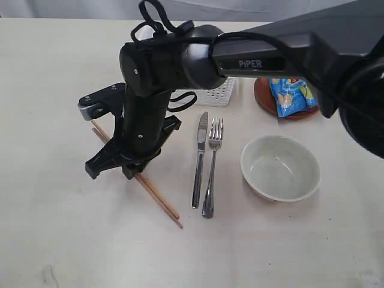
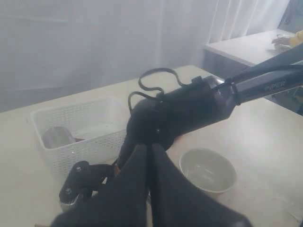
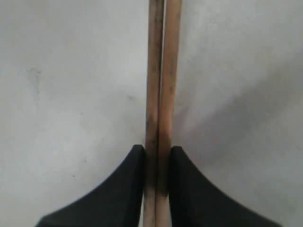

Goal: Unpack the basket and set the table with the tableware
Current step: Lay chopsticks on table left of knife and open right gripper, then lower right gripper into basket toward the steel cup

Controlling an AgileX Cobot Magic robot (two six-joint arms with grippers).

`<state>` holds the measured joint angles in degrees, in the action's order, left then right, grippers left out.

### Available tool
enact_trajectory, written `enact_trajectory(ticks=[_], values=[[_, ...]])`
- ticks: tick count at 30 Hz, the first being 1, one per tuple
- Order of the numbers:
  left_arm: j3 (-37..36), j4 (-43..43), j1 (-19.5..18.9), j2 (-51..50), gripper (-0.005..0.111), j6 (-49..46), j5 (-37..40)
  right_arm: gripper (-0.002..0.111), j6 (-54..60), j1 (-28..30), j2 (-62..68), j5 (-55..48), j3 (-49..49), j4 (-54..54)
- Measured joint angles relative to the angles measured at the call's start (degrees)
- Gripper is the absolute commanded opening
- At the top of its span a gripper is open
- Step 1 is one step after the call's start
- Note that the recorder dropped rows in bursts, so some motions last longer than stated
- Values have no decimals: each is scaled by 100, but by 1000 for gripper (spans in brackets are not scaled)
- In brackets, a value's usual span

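**Chopsticks going down beside the knife and fork**

The right hand [image 3: 156, 149] is clamped on the two chopsticks [image 1: 159, 198], its dark wedge-shaped fingers pressing the pair side by side. This arm reaches across to the left part of the surface [image 1: 72, 240]. The sticks lie at a slant, low against the surface, though I cannot tell whether they rest on it. The left hand [image 2: 148, 147] hangs above the scene with its fingers pressed together and nothing between them.

I judge the step in hand to be placing the chopsticks. The next move calls for the right hand to spread its fingers and rise straight up, so the thin round sticks do not roll or cross.

The knife [image 1: 200, 157] and fork [image 1: 212, 170] already lie parallel just beside each other, polished steel and slim. The bowl [image 1: 280, 167] sits to their right, pale, glazed, round and empty. Beyond it a brown round plate [image 1: 262, 96] carries a glossy blue chip bag [image 1: 292, 95].

The basket [image 2: 90, 120] stands at the far side, white plastic with lattice walls. A dull grey rounded thing [image 2: 57, 137] lies inside, likely the steel cup, so unpacking looks unfinished. The chopsticks are plain, straight, light-brown wood, and the surface is pale and matt.
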<state>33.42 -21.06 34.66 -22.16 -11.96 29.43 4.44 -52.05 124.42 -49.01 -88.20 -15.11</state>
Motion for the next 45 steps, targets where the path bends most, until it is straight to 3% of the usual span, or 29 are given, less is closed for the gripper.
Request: enact_trajectory(ticks=[2,6,9,22,28,35,40,45], values=[[0,0,0,0,0,0,0,9,34,0,0,0,0,14],[0,0,0,0,0,0,12,37,56,0,0,-63,-173,133],[0,0,0,0,0,0,12,47,66,0,0,-268,-388,158],[0,0,0,0,0,0,95,46,13,53,-408,-1730,-1865,1166],[0,0,0,189,0,0,132,46,-304,929,-709,-1697,-2418,1511],[0,0,0,317,0,0,141,46,-259,2152,267,-2009,-3901,1663],[0,110,0,317,0,0,141,46,386,2232,1175,-2033,-4615,1511],[-112,219,0,317,0,27,91,46,924,2222,1720,-2078,-4698,1435]])
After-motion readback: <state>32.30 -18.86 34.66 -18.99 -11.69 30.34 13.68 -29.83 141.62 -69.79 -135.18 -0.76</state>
